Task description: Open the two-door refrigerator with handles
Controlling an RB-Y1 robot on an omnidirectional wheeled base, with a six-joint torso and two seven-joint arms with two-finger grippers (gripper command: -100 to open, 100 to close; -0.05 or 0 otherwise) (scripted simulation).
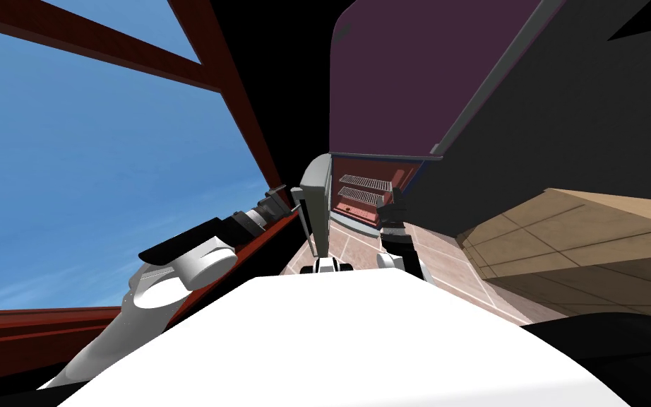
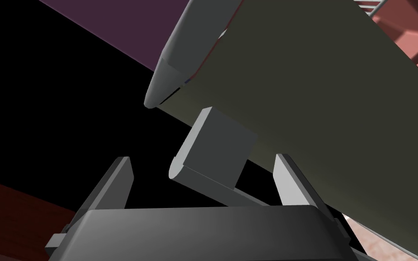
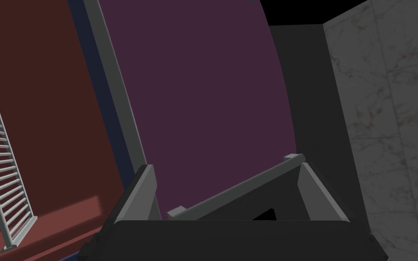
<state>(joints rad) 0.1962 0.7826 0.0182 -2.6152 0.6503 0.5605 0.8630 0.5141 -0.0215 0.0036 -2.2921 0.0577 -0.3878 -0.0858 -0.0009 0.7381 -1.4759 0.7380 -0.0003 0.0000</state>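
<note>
At the grey door (image 2: 321,104), the outstretched left pincer (image 2: 202,157) straddles its handle (image 2: 217,142), released; right pincer (image 3: 226,165) also released.

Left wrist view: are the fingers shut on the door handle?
No: the left gripper has its fingers standing wide apart, not pressing the grey handle that lies between them.

Red-framed window (image 1: 91,177) on blue sky, tiled floor (image 1: 451,265), tan counter (image 1: 599,240)

Your tiled floor (image 1: 451,261) runs ahead. On it the fridge (image 1: 387,106) stands at 12 o'clock and a tan cabinet (image 1: 585,240) at 3 o'clock. Inside the fridge you see two wire shelves (image 1: 365,182), one just above the other.
</note>
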